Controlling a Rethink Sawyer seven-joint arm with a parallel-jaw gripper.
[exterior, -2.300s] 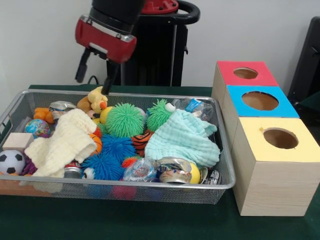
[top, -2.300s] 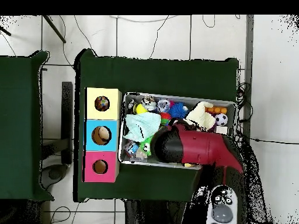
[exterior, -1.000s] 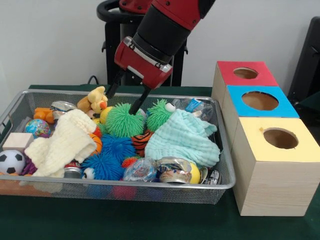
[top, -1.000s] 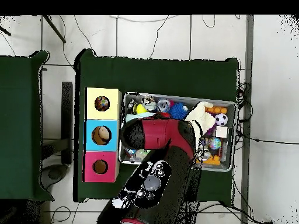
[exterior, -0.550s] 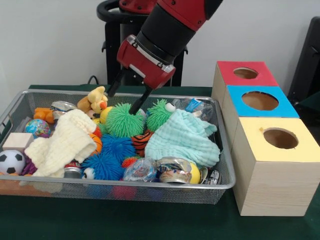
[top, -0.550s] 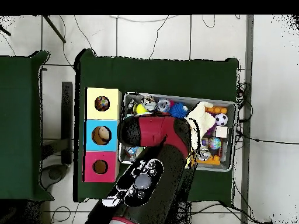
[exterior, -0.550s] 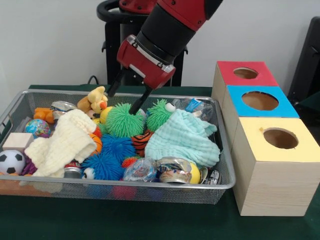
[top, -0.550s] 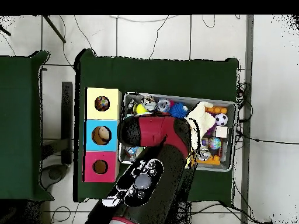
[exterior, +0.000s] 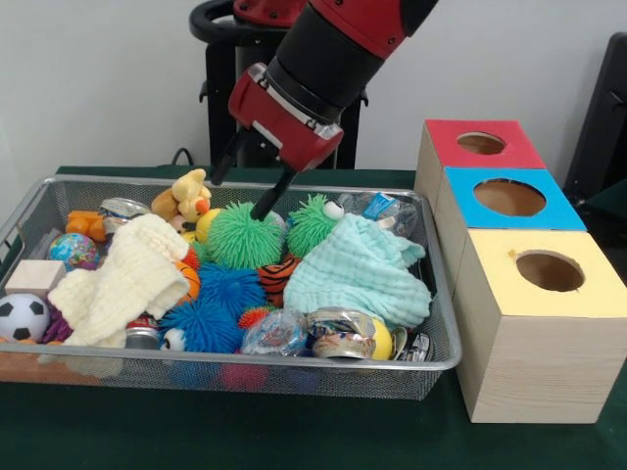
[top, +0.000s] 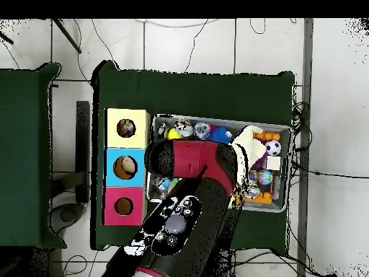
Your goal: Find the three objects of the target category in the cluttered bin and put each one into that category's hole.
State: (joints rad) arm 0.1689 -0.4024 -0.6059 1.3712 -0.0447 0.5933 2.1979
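Two black fingers of my red gripper [exterior: 242,183] were spread apart and empty, poised just above the spiky green rubber ball [exterior: 244,235] in the wire mesh bin [exterior: 443,323]. At its three o'clock lay a pale mint muslin cloth [exterior: 361,272]; at nine o'clock, a cream knitted cloth [exterior: 122,277]. No writing was legible on the crumpled cans [exterior: 341,333] or the three-holed wooden box [exterior: 534,343].
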